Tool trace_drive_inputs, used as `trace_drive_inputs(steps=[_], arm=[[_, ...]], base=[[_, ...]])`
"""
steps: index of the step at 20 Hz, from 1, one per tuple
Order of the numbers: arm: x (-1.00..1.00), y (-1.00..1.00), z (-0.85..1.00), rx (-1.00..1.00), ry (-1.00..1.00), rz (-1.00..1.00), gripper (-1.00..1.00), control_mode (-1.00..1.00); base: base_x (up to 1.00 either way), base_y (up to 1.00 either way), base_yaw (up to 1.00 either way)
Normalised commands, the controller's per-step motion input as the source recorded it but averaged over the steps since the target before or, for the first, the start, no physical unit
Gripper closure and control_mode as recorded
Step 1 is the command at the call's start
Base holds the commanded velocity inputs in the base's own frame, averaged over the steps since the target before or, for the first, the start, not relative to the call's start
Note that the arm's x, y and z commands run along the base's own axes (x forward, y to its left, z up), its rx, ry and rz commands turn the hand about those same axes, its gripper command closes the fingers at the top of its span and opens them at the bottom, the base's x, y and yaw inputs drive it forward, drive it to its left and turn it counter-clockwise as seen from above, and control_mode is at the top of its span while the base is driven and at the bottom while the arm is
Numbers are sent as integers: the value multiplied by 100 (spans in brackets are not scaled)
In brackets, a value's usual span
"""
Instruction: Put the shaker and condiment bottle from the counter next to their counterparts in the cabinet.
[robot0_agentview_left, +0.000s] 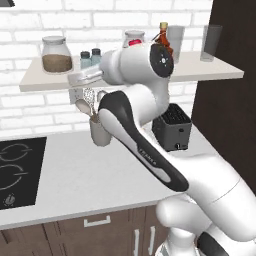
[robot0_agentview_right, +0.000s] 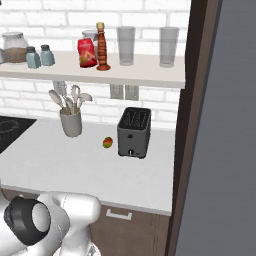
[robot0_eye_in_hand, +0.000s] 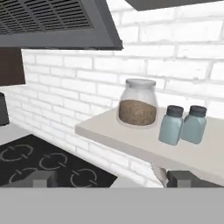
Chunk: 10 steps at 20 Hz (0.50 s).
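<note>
Shakers (robot0_eye_in_hand: 170, 124) stand side by side, nearly touching, on the cabinet (robot0_eye_in_hand: 131, 138) right of a glass jar (robot0_eye_in_hand: 138, 103), hand view up close; gripper (robot0_eye_in_hand: 112, 179) jaws wide, holding nothing; right base view alone bares the condiment bottle (robot0_agentview_right: 102, 46) just beside the red container (robot0_agentview_right: 87, 52), plus a toaster (robot0_agentview_right: 134, 132) on the counter (robot0_agentview_right: 75, 160).

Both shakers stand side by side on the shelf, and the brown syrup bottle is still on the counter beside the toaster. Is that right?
Not quite. The syrup bottle stands on the shelf beside the red container, as the right base view shows. The two shakers do stand side by side there.
</note>
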Motion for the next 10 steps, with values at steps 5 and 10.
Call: trace_drive_inputs(steps=[5,10], arm=[[-100,1,0,2,-11,-11,-100,-100],[-100,0,1,4,-11,-19,-100,-100]], base=[[0,0,0],[0,0,0]])
